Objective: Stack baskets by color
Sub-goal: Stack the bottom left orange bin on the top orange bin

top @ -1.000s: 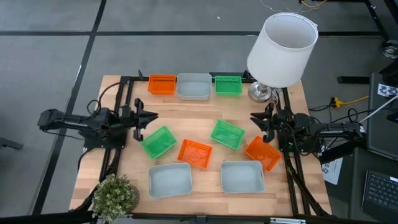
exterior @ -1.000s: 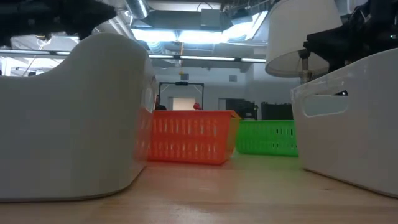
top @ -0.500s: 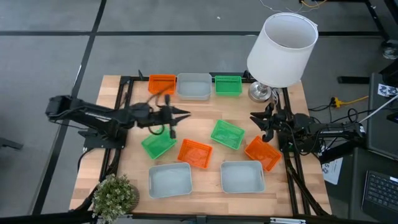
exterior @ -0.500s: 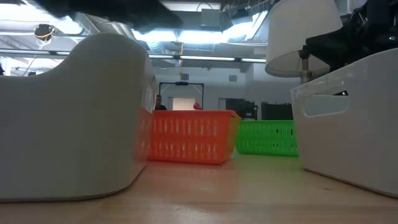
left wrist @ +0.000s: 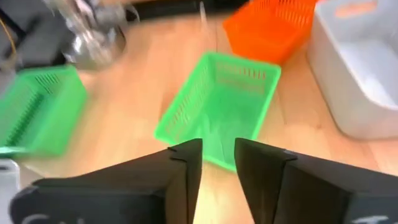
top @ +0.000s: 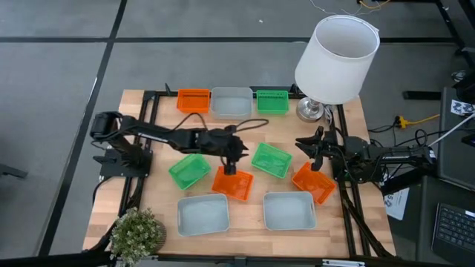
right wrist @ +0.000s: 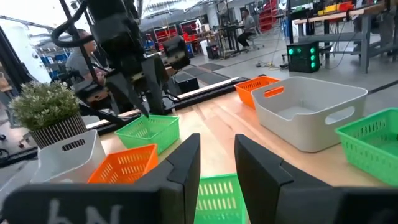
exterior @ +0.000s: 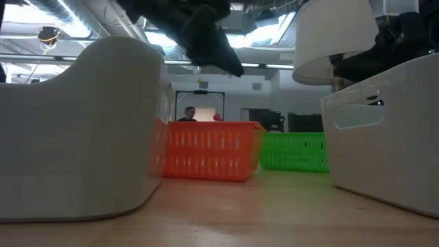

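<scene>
Nine baskets lie on the wooden worktop (top: 156, 104). Along the far edge stand an orange basket (top: 194, 100), a grey-blue basket (top: 231, 102) and a green basket (top: 272, 101), side by side in a row. In the middle band lie a tilted green basket (top: 188, 170) toward the left edge, an orange basket (top: 233, 183) just beside it, a second green basket (top: 271, 159) near the centre, and an orange basket (top: 314, 182) toward the right edge. Two grey-blue baskets (top: 202, 213) (top: 289, 211) sit along the near edge. The left arm reaches across the middle of the worktop; the left gripper (top: 229, 166) hangs over the far rim of the central orange basket, its fingers parted by a narrow gap and holding nothing. The right gripper (top: 312, 150) waits at the right edge, beside the right-hand orange basket, its fingers likewise apart and empty. A white lampshade (top: 338, 58) stands at the far right corner and a potted plant (top: 136, 232) at the near left corner.
</scene>
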`<action>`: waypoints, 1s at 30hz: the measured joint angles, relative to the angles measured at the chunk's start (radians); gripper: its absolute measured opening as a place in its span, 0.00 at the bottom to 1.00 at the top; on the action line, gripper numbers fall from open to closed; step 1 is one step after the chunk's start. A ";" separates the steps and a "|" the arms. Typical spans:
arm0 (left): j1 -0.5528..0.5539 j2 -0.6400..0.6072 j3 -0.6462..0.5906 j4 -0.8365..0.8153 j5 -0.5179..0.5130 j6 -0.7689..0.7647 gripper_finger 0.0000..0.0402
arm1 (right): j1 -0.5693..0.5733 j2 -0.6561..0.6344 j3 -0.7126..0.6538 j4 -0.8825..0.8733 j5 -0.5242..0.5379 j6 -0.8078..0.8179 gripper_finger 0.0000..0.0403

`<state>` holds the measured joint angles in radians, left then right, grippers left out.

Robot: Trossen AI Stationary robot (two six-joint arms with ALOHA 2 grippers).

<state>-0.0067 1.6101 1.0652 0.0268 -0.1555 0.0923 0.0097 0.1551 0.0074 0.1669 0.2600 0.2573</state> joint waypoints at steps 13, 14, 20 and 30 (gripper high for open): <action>-0.001 0.035 0.058 -0.325 0.247 -0.006 0.27 | 0.000 0.010 0.000 -0.106 -0.018 0.022 0.25; -0.001 0.039 0.051 -0.328 0.244 -0.006 0.26 | 0.000 0.011 0.000 -0.106 -0.018 0.022 0.25; -0.001 0.042 0.037 -0.324 0.243 -0.009 0.26 | 0.000 0.016 0.000 -0.105 -0.019 0.020 0.25; -0.028 0.128 0.034 -0.336 0.242 -0.029 0.26 | 0.000 0.021 0.000 -0.104 -0.019 0.021 0.25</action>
<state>-0.0350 1.7381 1.0987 -0.3096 0.0866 0.0637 0.0097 0.1761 0.0074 0.0628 0.2412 0.2783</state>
